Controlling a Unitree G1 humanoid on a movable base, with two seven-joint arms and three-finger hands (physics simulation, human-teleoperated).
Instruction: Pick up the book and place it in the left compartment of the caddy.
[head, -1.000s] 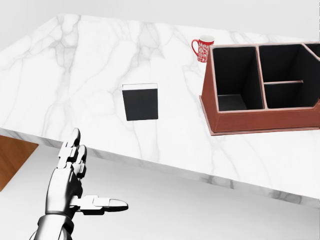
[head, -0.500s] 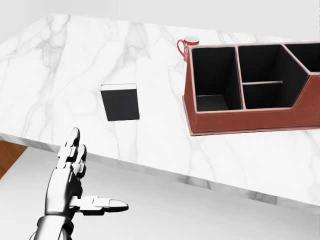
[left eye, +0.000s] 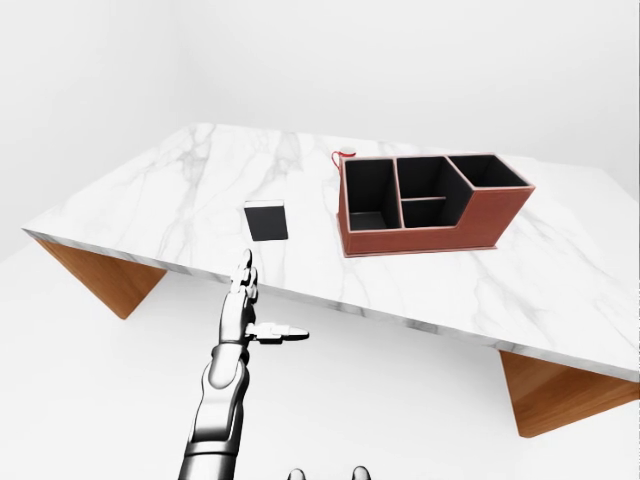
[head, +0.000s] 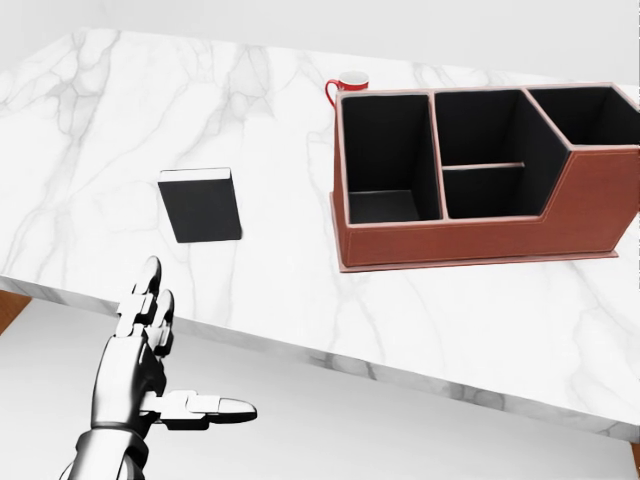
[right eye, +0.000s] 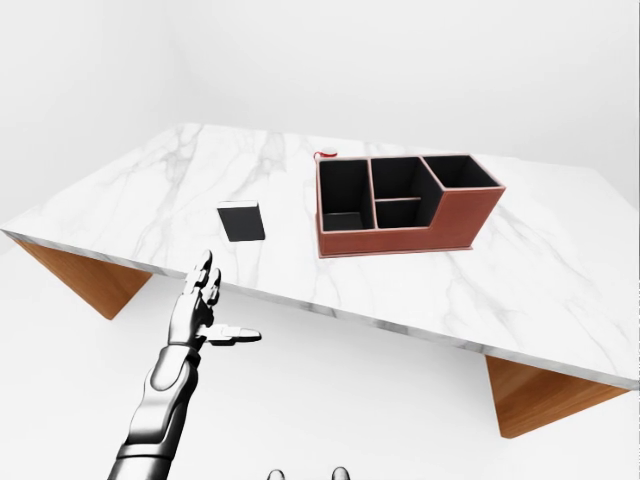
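Note:
A black book (head: 200, 205) stands upright on the white marble table (head: 90, 150), left of centre in the head view. To its right stands the brown caddy (head: 575, 205) with black insides; its tall left compartment (head: 385, 160) holds nothing. My left hand (head: 190, 345) hovers at the bottom left, below the table's near edge and apart from the book. Its fingers are spread and point up, its thumb points right, and it holds nothing. No right hand shows in any view.
A red and white mug (head: 346, 87) stands just beyond the caddy's left far corner. The table rests on brown wooden legs (left eye: 100, 280). White floor lies between me and the table's near edge (left eye: 400, 318).
The whole picture has shifted: the camera moved, so book, caddy and mug slid left in the head view and turned slightly. My left hand keeps the same pose.

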